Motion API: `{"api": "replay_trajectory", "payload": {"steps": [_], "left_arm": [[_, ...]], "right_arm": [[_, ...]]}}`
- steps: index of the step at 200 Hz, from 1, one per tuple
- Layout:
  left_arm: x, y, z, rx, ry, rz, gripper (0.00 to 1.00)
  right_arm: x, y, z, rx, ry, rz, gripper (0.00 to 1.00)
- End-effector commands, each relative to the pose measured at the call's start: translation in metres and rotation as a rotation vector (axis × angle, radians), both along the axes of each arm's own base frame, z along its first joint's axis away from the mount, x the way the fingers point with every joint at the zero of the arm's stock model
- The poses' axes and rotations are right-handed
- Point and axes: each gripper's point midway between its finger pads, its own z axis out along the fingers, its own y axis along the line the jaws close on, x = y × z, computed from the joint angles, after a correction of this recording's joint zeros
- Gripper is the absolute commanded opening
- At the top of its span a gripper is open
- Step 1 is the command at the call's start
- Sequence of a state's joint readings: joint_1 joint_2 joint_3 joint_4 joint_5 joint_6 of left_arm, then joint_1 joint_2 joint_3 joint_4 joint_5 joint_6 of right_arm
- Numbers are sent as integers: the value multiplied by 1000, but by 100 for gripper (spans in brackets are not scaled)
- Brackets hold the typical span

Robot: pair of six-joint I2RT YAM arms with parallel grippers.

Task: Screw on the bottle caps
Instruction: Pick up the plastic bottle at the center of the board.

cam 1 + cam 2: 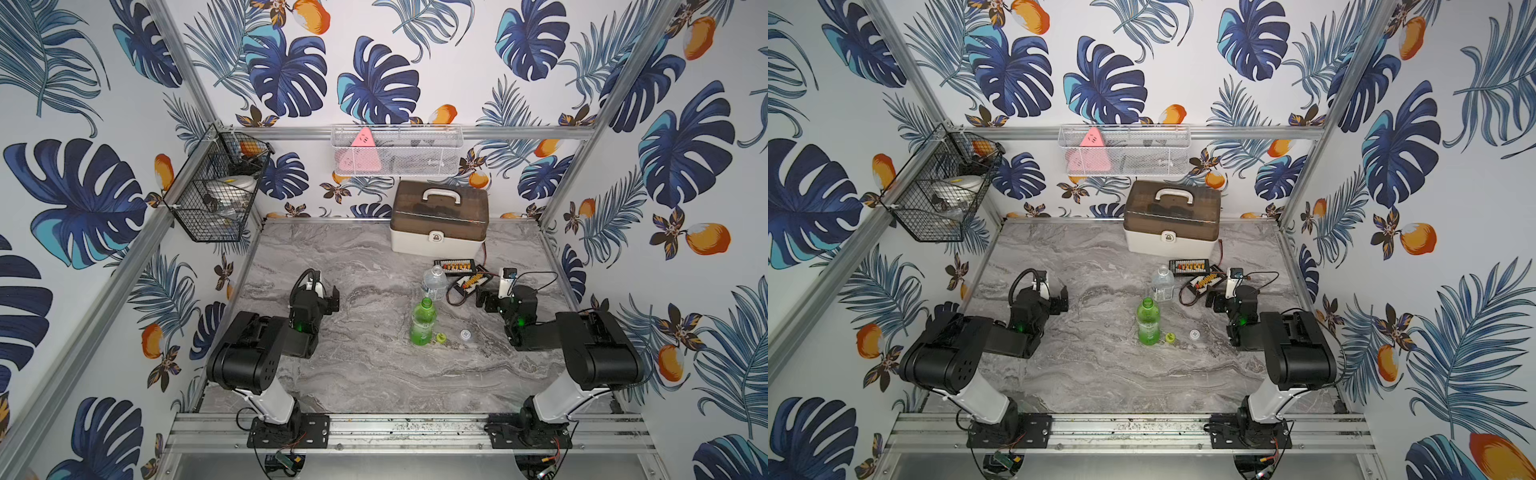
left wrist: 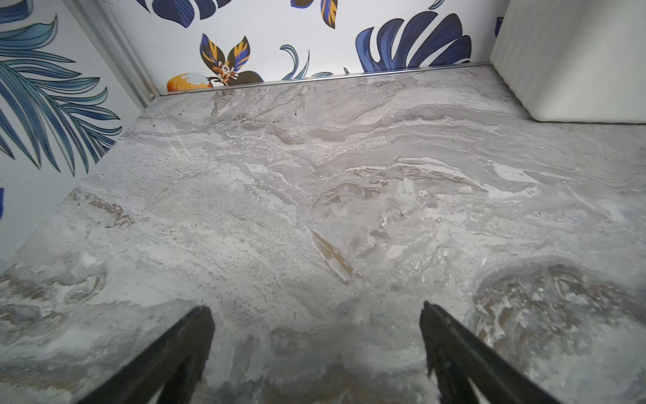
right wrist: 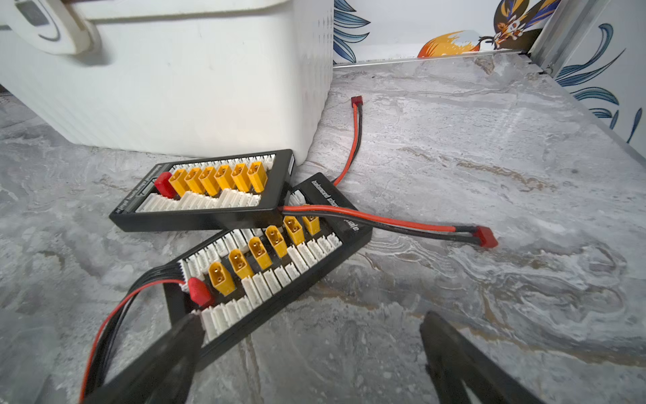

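Both top views show a green bottle [image 1: 422, 322] [image 1: 1148, 322] upright and uncapped at the table's middle. Behind it stands a clear bottle [image 1: 434, 284] [image 1: 1163, 284], also uncapped. A yellow-green cap [image 1: 441, 337] [image 1: 1170, 337] lies just right of the green bottle, and a whitish cap [image 1: 465, 334] [image 1: 1194, 334] lies further right. My left gripper [image 1: 330, 300] [image 2: 315, 307] hovers open over bare marble, well left of the bottles. My right gripper [image 1: 484, 300] [image 3: 309, 317] is open and empty, right of the clear bottle. Neither wrist view shows bottles or caps.
A white case with a brown lid [image 1: 438, 222] stands at the back. Two black charging boards [image 3: 206, 190] [image 3: 269, 266] with red and black leads lie in front of it, close to my right gripper. Wire baskets [image 1: 216, 195] [image 1: 397, 149] hang on the walls.
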State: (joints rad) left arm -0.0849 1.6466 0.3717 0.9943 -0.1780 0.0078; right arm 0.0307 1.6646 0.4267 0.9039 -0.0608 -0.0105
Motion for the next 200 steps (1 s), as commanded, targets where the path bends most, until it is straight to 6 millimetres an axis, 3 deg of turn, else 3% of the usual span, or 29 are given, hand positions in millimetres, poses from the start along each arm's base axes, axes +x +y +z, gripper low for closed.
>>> {"api": "replay_trajectory", "payload": {"steps": [1, 166, 188, 200], "left_arm": [[1, -2, 4, -9, -21, -5, 99], [-1, -2, 6, 4, -22, 8, 99], [-3, -6, 22, 41, -31, 15, 99], [2, -15, 31, 63, -7, -17, 99]], "right_arm": [[1, 0, 3, 4, -11, -1, 100], [4, -2, 5, -24, 15, -37, 100], [13, -4, 28, -31, 101, -53, 100], [21, -10, 51, 27, 112, -126, 100]]}}
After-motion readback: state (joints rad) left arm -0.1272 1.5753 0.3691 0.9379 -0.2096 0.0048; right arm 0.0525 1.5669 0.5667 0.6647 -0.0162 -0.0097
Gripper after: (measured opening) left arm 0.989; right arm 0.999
